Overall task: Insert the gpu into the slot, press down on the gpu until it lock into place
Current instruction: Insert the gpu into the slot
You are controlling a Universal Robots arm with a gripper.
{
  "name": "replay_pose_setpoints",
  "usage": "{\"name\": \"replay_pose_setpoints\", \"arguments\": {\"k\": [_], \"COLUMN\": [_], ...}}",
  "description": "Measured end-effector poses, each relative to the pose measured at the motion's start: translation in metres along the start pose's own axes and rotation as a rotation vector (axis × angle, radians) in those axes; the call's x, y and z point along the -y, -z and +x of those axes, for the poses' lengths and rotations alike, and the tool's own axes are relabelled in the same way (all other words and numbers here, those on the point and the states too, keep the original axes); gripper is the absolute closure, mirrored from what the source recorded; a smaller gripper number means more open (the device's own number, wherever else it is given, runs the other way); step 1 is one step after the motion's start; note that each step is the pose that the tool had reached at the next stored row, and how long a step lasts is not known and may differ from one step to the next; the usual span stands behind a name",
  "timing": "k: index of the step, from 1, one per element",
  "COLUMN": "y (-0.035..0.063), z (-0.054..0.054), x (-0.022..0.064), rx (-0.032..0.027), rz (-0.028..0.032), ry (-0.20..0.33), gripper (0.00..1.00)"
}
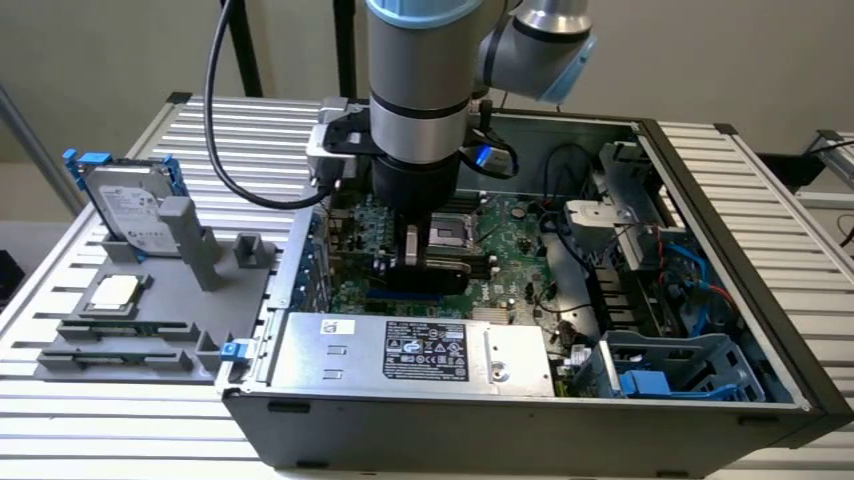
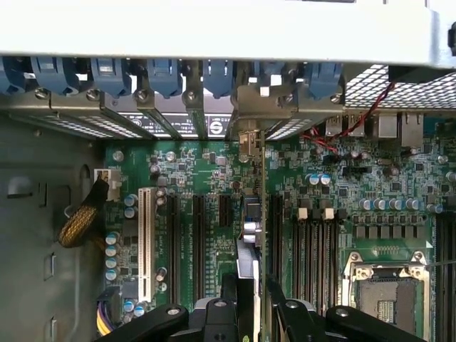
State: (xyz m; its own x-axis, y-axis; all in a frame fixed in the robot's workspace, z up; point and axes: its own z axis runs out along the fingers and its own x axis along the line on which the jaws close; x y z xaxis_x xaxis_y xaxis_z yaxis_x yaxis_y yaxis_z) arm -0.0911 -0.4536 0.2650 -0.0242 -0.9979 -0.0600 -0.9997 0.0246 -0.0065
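Nearest me, the silver power-supply box lies along the near wall of the open computer case on the slatted desk. Just behind it, my jaws are clamped on the gpu, which stands on edge over the motherboard's expansion slots. I cannot tell whether it is seated. Along the case's left wall sit blue slot clips.
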Motion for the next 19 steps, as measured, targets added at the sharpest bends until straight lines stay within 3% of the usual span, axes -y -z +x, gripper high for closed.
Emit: {"name": "replay_pose_setpoints", "arguments": {"k": [19], "y": [-0.0078], "z": [0.0005], "x": [0.0002], "rx": [-0.0002], "rz": [-0.0056], "ry": [0.007], "gripper": [0.74]}}
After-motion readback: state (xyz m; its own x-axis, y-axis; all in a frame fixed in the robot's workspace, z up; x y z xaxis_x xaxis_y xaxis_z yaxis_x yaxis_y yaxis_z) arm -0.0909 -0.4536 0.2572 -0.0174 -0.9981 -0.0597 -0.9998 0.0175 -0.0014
